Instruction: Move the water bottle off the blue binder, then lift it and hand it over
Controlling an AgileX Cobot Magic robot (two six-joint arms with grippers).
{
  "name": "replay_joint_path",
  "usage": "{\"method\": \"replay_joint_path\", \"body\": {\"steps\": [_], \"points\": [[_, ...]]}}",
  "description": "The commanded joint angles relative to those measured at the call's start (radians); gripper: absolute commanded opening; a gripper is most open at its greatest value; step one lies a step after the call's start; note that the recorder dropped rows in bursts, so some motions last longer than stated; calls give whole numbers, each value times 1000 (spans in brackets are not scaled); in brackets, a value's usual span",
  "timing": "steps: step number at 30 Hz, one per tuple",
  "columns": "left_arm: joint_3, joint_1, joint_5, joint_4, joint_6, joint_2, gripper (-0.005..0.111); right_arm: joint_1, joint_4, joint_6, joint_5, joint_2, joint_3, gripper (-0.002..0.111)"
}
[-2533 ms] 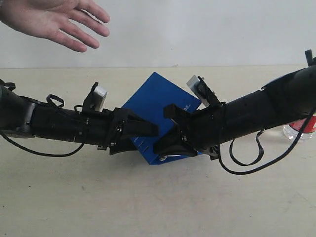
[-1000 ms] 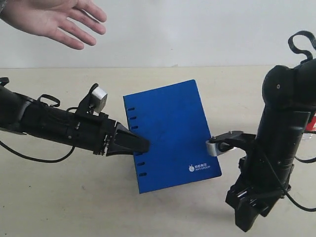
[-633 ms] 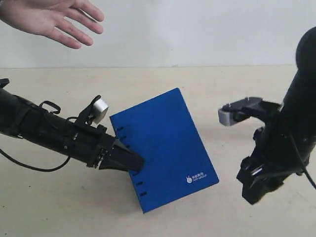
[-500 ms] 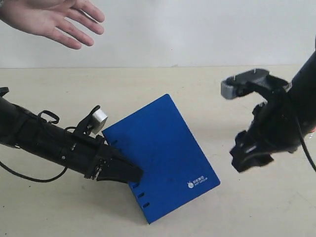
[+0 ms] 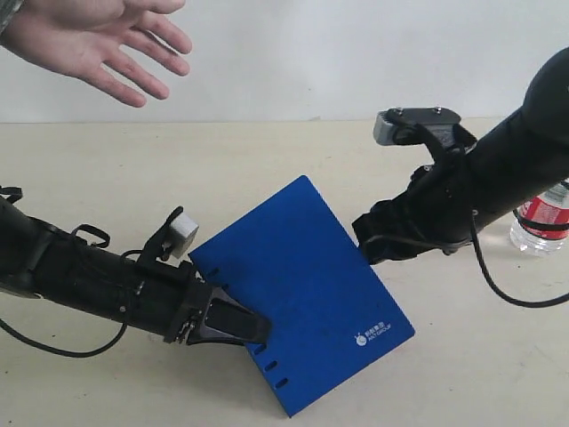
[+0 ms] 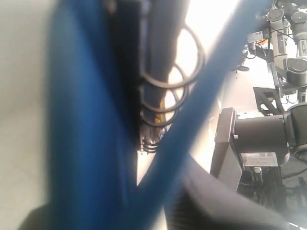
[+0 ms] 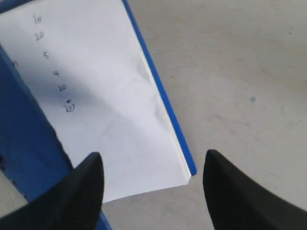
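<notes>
The blue binder [image 5: 307, 289] is tilted up off the table, its ring edge pinched in my left gripper [image 5: 238, 326], which is shut on it. In the left wrist view the binder's blue cover [image 6: 81, 143] fills much of the left side of the picture, with its metal rings [image 6: 169, 82] showing inside. My right gripper [image 5: 369, 240] hovers open beside the binder's upper right edge; in its own view the gripper [image 7: 152, 189] is spread over the white pages [image 7: 105, 96] and the table, holding nothing. The water bottle [image 5: 542, 216] stands on the table at the far right, behind the right arm.
A person's open hand [image 5: 93, 40] is held out at the top left, above the table. The beige table [image 5: 267, 151] runs back to a white wall. Cables hang off both arms.
The left arm has moved the binder slightly down and rightward, keeping it at about the same tilt. The right arm has swung up and in toward the binder's right edge, uncovering the bottle.
</notes>
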Motion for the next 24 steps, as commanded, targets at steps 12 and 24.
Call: {"method": "replay_joint_path", "body": {"steps": [12, 24], "points": [[4, -5, 11, -26, 42, -8, 5, 2, 271, -348, -47, 126, -2, 20], [-8, -5, 20, -153, 88, -8, 5, 2, 372, -445, -47, 188, -2, 0]]}}
